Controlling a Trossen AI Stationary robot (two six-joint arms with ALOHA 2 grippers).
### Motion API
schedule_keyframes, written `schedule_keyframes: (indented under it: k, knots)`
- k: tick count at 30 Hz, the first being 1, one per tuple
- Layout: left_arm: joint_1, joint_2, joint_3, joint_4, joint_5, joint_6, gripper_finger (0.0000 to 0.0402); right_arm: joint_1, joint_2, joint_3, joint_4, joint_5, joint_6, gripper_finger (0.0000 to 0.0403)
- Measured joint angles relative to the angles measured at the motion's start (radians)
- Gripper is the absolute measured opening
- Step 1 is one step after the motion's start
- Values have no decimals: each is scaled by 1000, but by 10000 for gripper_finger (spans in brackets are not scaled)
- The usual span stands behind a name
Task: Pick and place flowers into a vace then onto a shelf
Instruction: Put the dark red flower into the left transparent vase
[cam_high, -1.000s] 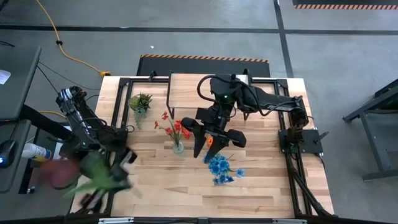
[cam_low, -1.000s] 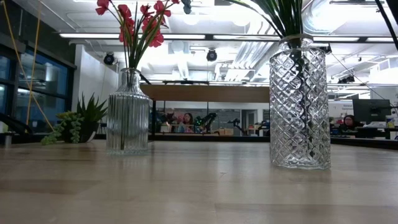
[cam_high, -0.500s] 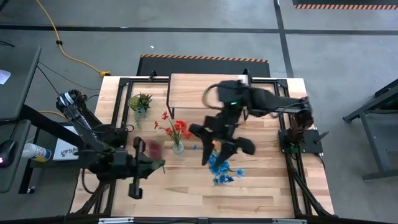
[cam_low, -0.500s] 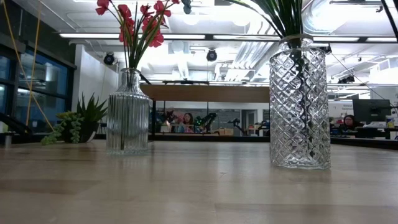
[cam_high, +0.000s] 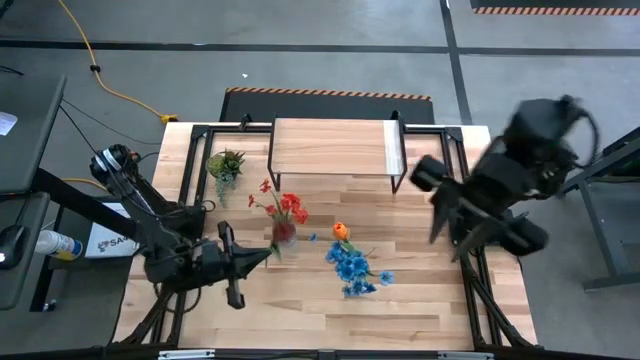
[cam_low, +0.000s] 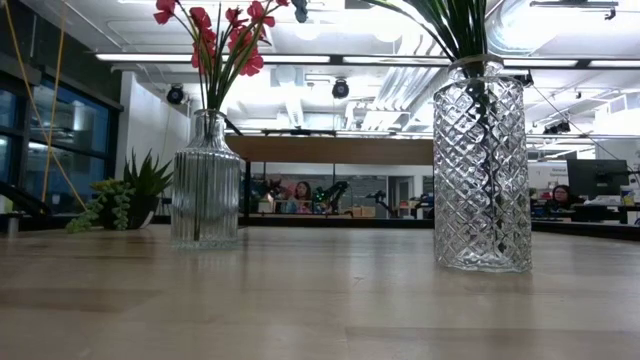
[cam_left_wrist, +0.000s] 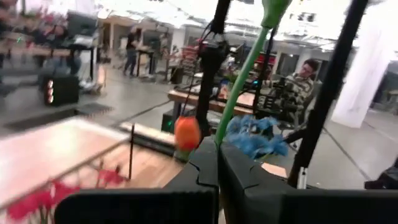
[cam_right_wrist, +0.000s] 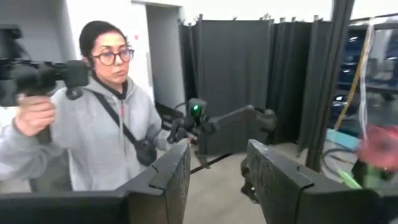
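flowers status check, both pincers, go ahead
Left pincer shut on a green stem, beside the red flowers. Right pincer open, empty, off at the table's right edge. Shelf bare.

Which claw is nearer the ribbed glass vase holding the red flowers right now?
Left. The left claw sits right beside the ribbed glass vase, just left of it. The right claw hangs far off over the table's right edge.

The right gripper (cam_high: 470, 235) left the vases and swung to the table's right edge; the left gripper (cam_high: 262, 257) reached the red flowers (cam_high: 285, 208).
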Motion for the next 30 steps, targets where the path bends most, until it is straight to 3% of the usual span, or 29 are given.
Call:
schedule_keyframes:
  k: [6,12,17,23,30]
  knots:
    - [28,1,-117,50,-19,-172,30,117,-19,0,-92,231,-5,152]
    - [33,3,-204,201,-47,-151,30,171,-1,-3,-180,429,3,152]
    - [64,2,-254,262,-25,-154,30,180,10,-4,-186,481,2,152]
    - [159,2,-259,275,138,-122,30,180,12,-4,-185,509,2,152]
    - [227,2,-259,270,249,-73,30,180,23,-4,-182,594,48,152]
